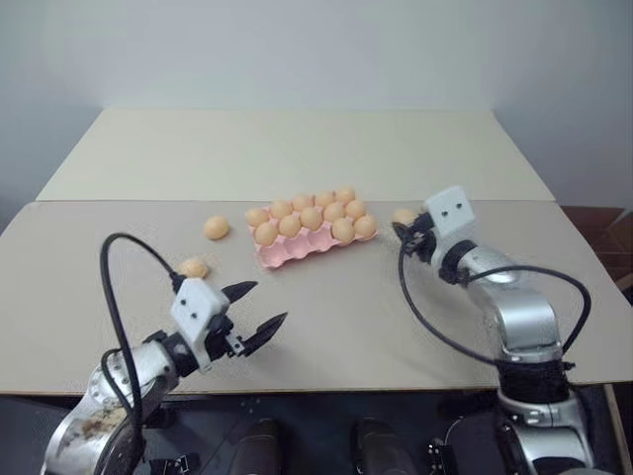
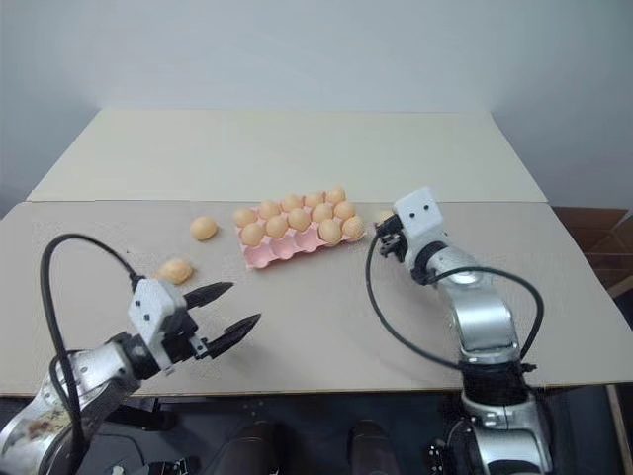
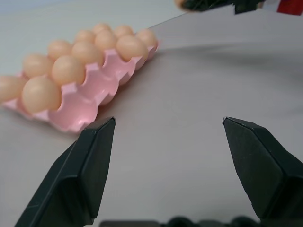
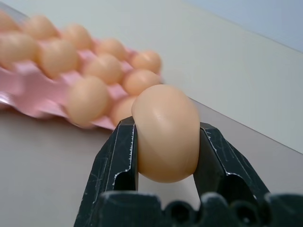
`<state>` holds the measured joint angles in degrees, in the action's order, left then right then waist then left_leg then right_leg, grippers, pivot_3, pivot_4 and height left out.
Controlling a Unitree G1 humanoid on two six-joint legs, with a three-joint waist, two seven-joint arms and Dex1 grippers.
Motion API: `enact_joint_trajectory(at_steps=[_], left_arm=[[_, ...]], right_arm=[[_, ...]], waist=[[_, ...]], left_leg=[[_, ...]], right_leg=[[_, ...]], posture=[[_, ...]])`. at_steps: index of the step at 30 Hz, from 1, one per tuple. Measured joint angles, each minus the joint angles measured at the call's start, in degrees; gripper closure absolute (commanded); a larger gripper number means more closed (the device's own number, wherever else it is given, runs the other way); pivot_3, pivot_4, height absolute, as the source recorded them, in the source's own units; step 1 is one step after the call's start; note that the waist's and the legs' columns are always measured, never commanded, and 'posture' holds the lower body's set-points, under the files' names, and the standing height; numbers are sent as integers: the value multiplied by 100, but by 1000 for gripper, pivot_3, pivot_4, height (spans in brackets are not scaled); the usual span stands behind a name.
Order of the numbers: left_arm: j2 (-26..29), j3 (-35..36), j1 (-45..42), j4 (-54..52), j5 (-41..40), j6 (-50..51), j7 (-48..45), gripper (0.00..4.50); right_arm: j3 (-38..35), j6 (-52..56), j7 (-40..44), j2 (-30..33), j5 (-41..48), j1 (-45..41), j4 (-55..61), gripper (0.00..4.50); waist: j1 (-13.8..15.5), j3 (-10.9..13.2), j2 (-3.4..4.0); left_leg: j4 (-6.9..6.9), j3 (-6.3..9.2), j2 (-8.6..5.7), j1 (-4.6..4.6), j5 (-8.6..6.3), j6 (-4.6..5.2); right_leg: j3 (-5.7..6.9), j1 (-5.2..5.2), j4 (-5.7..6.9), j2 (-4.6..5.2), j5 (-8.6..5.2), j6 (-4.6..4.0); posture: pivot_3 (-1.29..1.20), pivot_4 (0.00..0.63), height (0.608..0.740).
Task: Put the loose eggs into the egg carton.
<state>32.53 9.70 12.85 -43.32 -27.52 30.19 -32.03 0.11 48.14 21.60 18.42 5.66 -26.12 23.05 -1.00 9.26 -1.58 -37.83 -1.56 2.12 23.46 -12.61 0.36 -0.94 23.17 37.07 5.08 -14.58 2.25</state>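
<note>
The pink egg carton [image 1: 297, 250] lies mid-table with several eggs in its cups and a few front cups bare. My right gripper [image 4: 166, 142] is shut on a pale orange egg [image 4: 165, 138], held just right of the carton [image 1: 404, 216] and above the table. Two loose eggs lie on the table to the carton's left: one [image 1: 217, 228] near it, another [image 1: 194, 267] closer to me. My left gripper [image 1: 261, 307] hovers open near the front left, fingers [image 3: 90, 170] pointing toward the carton, nothing between them.
The work surface is a beige table [image 1: 336, 327] with a paler second table [image 1: 297, 148] butted behind it. Black cables [image 1: 114, 297] loop from both wrists. A dark brown object [image 1: 618, 242] stands past the right edge.
</note>
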Motion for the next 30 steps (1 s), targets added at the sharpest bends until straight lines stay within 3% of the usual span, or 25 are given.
enact_joint_trajectory(at_steps=[8, 25, 30], left_arm=[[-277, 276, 188, -93, -24, -24, 348, 572], [-241, 205, 8, 42, 106, -171, 264, 572], [-185, 169, -47, 44, 170, -171, 233, 572]], right_arm=[[935, 459, -786, -1115, -116, -196, 105, 3154], [1464, -775, -938, -1573, -552, -1017, -2086, 3154], [1491, -1007, -940, -1570, -646, -1081, -2420, 1523]], waist=[[16, 0, 0], [-10, 1, 2], [-5, 1, 3]], left_leg=[[0, -2, -7, 5, 1, 0], [0, -17, -6, 6, 1, 0], [0, -16, -6, 8, 1, 0]], right_leg=[[0, 5, -3, 4, 0, -1], [4, 6, -1, 1, 1, -3], [5, 7, -2, 2, 1, -3]], posture=[[0, 150, 740], [0, 150, 740], [0, 150, 740]])
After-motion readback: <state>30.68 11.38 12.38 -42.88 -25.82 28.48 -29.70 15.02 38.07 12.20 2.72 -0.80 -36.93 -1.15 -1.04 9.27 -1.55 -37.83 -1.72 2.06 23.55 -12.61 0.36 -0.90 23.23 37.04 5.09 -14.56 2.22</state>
